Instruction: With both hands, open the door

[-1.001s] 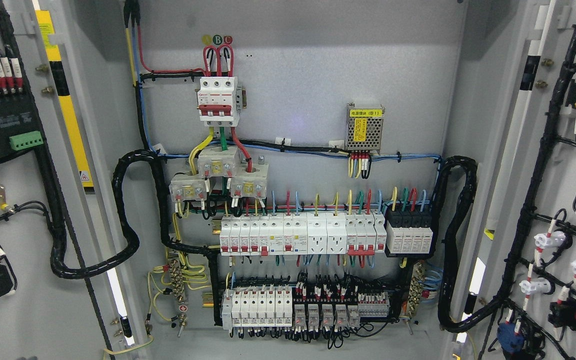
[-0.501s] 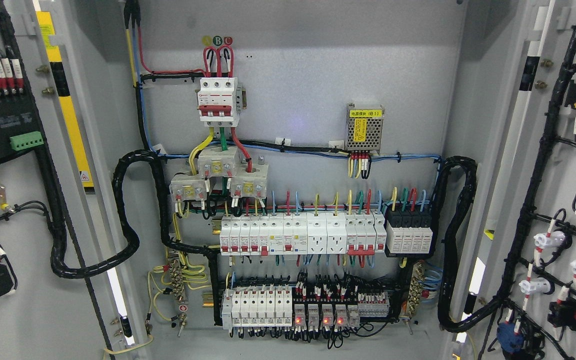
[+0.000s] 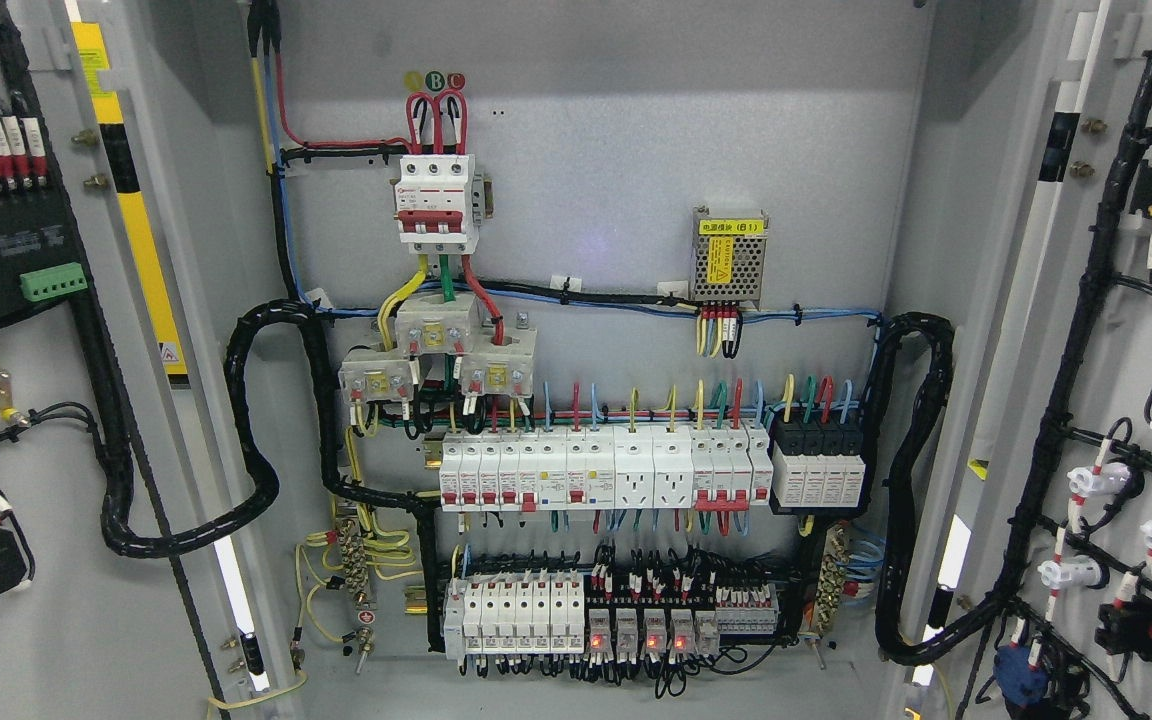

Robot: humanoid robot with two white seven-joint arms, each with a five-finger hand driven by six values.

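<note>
An electrical cabinet stands with both doors swung wide. The left door [image 3: 26, 600] shows its grey inner face with black wiring and terminal blocks. The right door [image 3: 1116, 330] shows its inner face with a black cable loom and white and black button backs. Between them the back panel [image 3: 616, 150] carries a red-and-white main breaker [image 3: 436, 205], a row of white breakers [image 3: 596, 470], a small power supply [image 3: 729, 255] and a lower row of relays [image 3: 651, 630] with red lights on. Neither of my hands nor any arm shows in the head view.
Thick black cable looms curve from the left door [image 3: 246, 430] and the right door [image 3: 911, 480] into the cabinet. A yellow-and-black strip [image 3: 141, 250] runs down the left frame edge. Brass earth bars [image 3: 356, 565] sit low on the panel.
The red lights on the lower relays were off a second ago and are lit now. The doors and the wiring have not moved.
</note>
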